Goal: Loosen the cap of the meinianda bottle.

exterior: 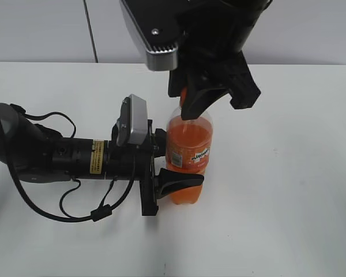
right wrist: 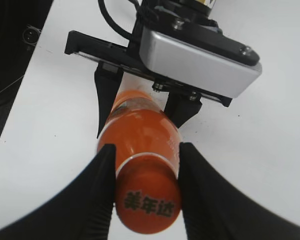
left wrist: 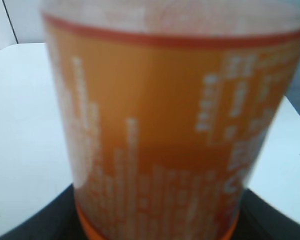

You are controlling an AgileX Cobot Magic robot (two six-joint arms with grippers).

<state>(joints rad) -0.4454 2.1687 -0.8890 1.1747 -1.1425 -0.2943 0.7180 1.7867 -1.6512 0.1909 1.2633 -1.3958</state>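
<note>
The white counter [exterior: 288, 202] carries everything here, and from the exterior view the left arm [exterior: 40, 156] lies low along it, reaching in from the left side, while the right arm [exterior: 179, 29] comes down from above. Between them stands the meinianda bottle [exterior: 187, 153], upright near the middle of the counter, orange liquid filling it almost to the shoulder. The left gripper [exterior: 172, 158] has its fingers clenched around the bottle's lower body, one black finger [exterior: 181, 180] showing in front near the base. The left wrist view shows those fingers low on both sides of the bottle; it is filled by the blurred orange label [left wrist: 160, 125] with pale print, pressed up close. The right gripper [right wrist: 146, 192] is best read from its own wrist view, looking straight down the bottle: two black fingers [right wrist: 97, 195] press against opposite sides of the orange cap [right wrist: 147, 202], grasping it, and the dark print on the cap's top is legible there. In the exterior view that cap is largely hidden behind the right gripper, only a sliver of orange showing.
</note>
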